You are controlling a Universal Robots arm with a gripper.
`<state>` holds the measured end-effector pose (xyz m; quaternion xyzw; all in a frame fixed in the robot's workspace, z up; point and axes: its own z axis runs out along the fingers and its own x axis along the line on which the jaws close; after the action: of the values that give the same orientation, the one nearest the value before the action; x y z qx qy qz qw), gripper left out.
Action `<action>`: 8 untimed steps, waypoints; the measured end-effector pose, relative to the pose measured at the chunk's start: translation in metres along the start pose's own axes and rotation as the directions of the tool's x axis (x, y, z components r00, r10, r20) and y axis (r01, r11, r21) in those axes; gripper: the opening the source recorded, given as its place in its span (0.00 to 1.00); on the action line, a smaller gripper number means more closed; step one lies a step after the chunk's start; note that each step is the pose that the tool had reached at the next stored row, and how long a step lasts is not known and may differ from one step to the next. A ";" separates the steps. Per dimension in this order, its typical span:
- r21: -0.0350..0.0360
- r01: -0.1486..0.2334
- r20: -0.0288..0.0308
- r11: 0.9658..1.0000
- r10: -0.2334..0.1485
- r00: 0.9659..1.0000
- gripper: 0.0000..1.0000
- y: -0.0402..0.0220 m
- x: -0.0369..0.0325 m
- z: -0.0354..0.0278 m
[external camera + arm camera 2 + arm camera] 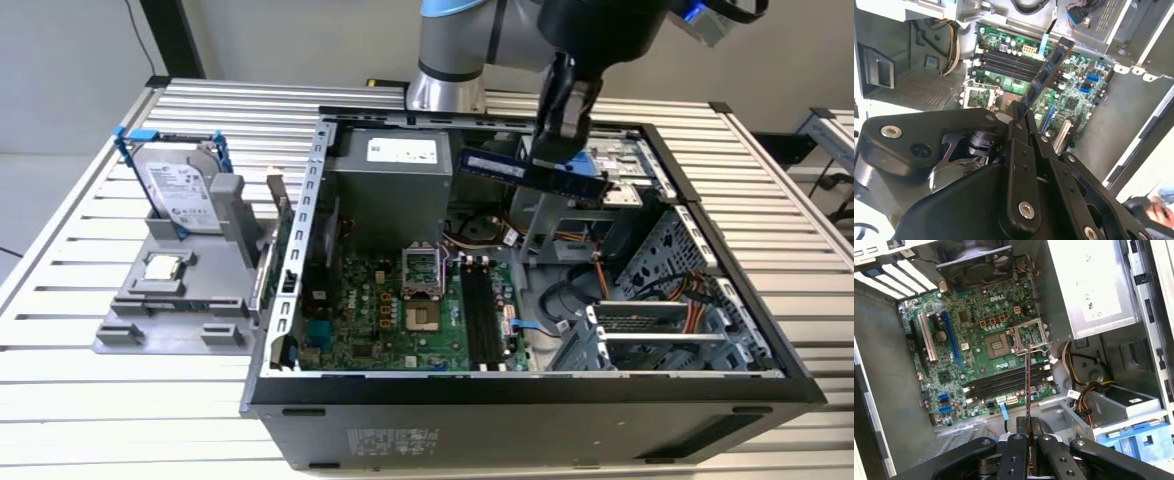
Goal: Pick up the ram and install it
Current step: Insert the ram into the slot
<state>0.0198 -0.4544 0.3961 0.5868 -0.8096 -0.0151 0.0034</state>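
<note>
Slatted metal table (pixel 80 420) bears open case (pixel 534 410); black tool (pixel 558 142) clamps thin flat ram (pixel 507 168) above motherboard (pixel 387 320).

The tabletop (pixel 54 420) is ribbed, bare silvery metal. The computer case (pixel 534 420) is matt black outside, dull grey sheet metal within. The hand (pixel 1021 107) is matt black with shiny screw heads (pixel 1025 210); the ram (pixel 1050 65) bears smooth black chips (pixel 1043 76). The motherboard (pixel 979 355) is glossy green
</note>
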 end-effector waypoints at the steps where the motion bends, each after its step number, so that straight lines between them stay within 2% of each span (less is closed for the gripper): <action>1: 0.000 -0.013 0.000 1.000 0.013 1.000 0.00 0.0000 0.0000 0.0000; 5: 0.001 -0.069 0.002 0.998 0.069 0.998 0.00 0.0000 0.0000 0.0000; 8: 0.001 -0.112 0.003 0.994 0.112 0.994 0.00 0.0000 0.0000 0.0000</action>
<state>0.0198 -0.4544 0.3961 0.5402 -0.8414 -0.0153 0.0026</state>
